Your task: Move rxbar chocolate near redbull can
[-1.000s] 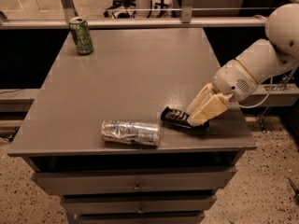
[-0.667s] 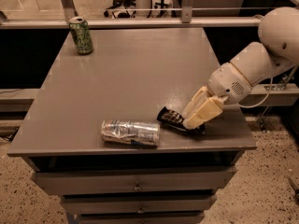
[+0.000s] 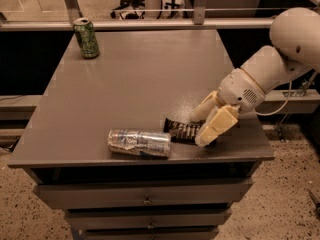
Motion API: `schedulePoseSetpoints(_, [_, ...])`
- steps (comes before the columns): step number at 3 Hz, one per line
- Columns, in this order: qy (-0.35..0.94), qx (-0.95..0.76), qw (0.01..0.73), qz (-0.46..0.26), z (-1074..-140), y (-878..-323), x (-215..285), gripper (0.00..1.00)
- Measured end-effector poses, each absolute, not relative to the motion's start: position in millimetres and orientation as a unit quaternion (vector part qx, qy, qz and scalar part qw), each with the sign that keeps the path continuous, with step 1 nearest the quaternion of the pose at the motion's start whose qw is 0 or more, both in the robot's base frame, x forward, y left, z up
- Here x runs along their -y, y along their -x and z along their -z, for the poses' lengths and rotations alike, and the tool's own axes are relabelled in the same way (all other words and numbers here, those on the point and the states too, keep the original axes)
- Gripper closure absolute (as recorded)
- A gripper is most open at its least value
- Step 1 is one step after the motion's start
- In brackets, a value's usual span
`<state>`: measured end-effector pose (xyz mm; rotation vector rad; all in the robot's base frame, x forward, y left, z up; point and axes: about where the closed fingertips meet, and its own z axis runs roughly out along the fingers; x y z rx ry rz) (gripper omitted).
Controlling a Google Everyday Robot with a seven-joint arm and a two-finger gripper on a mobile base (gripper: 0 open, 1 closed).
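Observation:
The rxbar chocolate (image 3: 181,131), a flat black bar with pale lettering, lies near the table's front edge. Its left end is right next to the redbull can (image 3: 139,143), a shiny silver-and-blue can lying on its side at the front. My gripper (image 3: 199,129) reaches in from the right. Its cream fingers (image 3: 217,126) are open around the bar's right end, low over the table. The right part of the bar is hidden behind the fingers.
A green can (image 3: 86,37) stands upright at the table's far left corner. The grey table (image 3: 145,79) has drawers below its front edge. A rail and chair legs are behind it. The table's right edge lies under my arm.
My gripper has moved slightly left and opened around the bar. The bar's left end is now next to the lying can. The cans have not moved.

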<state>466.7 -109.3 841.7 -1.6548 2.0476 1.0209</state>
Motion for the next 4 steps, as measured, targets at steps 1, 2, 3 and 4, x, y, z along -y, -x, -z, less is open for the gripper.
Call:
schedulePoseSetpoints(1, [0.581, -0.716, 0.161, -0.352, -846.7, -467.6, 109.7, 0.00])
schedulePoseSetpoints(2, [0.583, -0.718, 0.169, -0.342, -855.0, -471.2, 113.1, 0.00])
schedulePoseSetpoints(3, [0.568, -0.726, 0.224, -0.316, -884.4, -489.7, 140.1, 0.00])
schedulePoseSetpoints(4, [0.556, -0.716, 0.331, -0.262, -964.7, -519.5, 179.2, 0.00])
